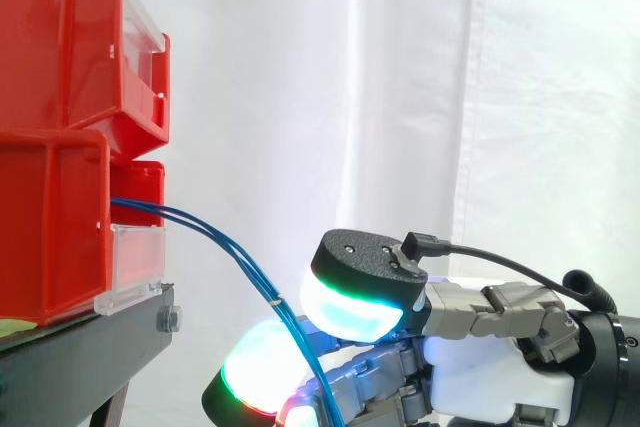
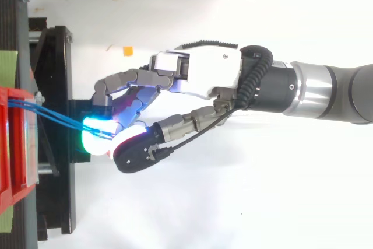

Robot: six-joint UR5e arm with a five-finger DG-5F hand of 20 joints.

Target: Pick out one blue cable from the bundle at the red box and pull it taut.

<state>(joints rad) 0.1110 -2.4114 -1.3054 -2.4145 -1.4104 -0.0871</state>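
White curtain [image 1: 400, 97] backs the work, and a white tabletop [image 2: 233, 202] lies below it. Against the left edge a black stand [image 1: 90, 347] carries two stacked red bins [image 1: 60, 67], their open fronts facing the robot. The arm [image 2: 326, 88] reaches in level from the right, low enough to bring the hand [image 2: 198, 71] under the lower bin's mouth, where the bundle hangs out.

Its fingers are curled in toward the thumb, and the glowing pads [image 1: 350, 302] meet round the blue cables [image 1: 255, 275], pinching them a short way out from the bin. That low grip suits a pull away from the box. The strands leave the lower bin, arc down in a slack curve to the pads and trail on below them, so they are not yet taut. More than one strand seems to run into the pinch; I cannot tell whether a single one is singled out.

A clear label plate [image 1: 135, 257] on the bin front and a bolt head [image 1: 170, 320] on the stand sit close under the cables, yet neither blocks a pull to the right. An orange scrap [image 2: 127, 51] lies well apart on the tabletop.
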